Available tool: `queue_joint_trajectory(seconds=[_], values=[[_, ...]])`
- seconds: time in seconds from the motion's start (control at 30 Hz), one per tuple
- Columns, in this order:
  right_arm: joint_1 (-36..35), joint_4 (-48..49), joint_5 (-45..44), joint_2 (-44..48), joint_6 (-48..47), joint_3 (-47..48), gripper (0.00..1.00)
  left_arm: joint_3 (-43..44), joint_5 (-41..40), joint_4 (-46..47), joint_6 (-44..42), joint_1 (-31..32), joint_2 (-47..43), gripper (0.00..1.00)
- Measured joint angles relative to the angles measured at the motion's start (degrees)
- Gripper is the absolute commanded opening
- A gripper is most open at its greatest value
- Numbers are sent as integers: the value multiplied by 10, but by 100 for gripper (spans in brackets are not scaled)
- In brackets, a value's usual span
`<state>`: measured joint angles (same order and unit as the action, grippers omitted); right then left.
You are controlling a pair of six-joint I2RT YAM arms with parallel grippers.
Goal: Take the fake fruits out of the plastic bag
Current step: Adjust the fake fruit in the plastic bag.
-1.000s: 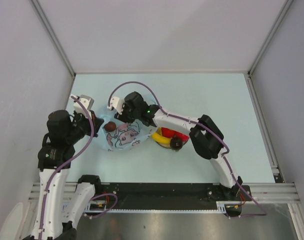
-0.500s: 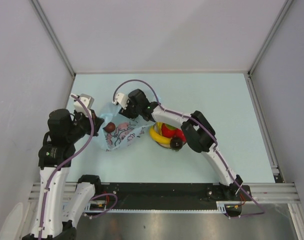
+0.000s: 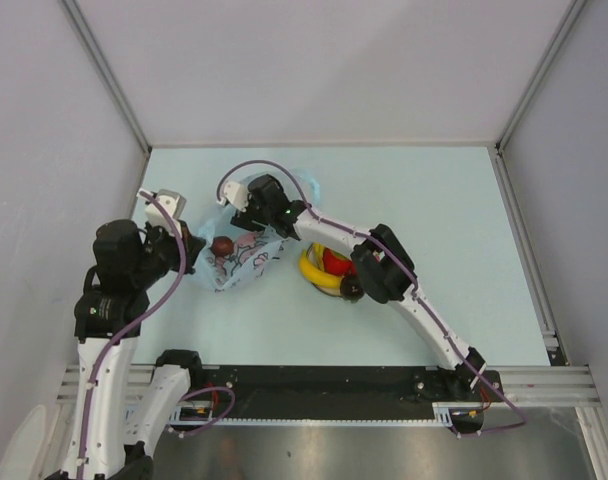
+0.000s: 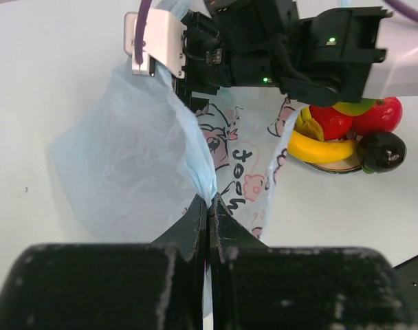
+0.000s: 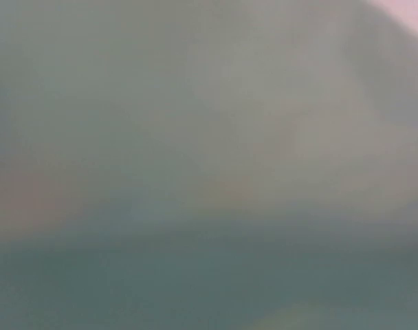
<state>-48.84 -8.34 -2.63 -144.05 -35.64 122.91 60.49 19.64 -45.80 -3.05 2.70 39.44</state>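
The light-blue plastic bag (image 3: 242, 263) with cartoon prints lies crumpled at the table's centre-left. A dark red fruit (image 3: 222, 245) shows at its left end, inside or against the film. My left gripper (image 3: 191, 246) is shut on a pinch of the bag's film (image 4: 210, 199) and holds it up. My right gripper (image 3: 244, 218) reaches into the bag's mouth from the right; its fingers are hidden by the film (image 4: 126, 158). The right wrist view is only a grey-blue blur. A yellow banana (image 4: 324, 149), red fruits (image 4: 331, 122) and a dark one (image 4: 382, 151) lie piled right of the bag.
The fruit pile (image 3: 332, 270) sits under my right arm's forearm (image 3: 379, 262). A purple cable (image 3: 274, 166) loops over the right wrist. Grey walls enclose the table on three sides, and a black rail (image 3: 324, 380) runs along the near edge.
My right arm has pushed left and farther away, deeper into the bag. The bag has bunched up around it. My left gripper has kept its hold.
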Motion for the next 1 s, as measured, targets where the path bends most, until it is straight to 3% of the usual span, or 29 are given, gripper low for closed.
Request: queue_joint_trajectory(seconds=[0.13, 0.33, 0.6, 1.0], values=[[2, -27, -19, -52, -5, 67, 76, 7, -2, -5, 0, 0, 2, 0], [15, -38, -25, -80, -21, 92, 37, 10, -11, -17, -5, 0, 2, 0], [25, -45, 25, -37, 10, 49, 34, 4, 1, 9, 8, 0, 2, 0], [27, -147, 292, 175, 227, 22, 33, -17, 46, 100, 63, 0, 37, 0]])
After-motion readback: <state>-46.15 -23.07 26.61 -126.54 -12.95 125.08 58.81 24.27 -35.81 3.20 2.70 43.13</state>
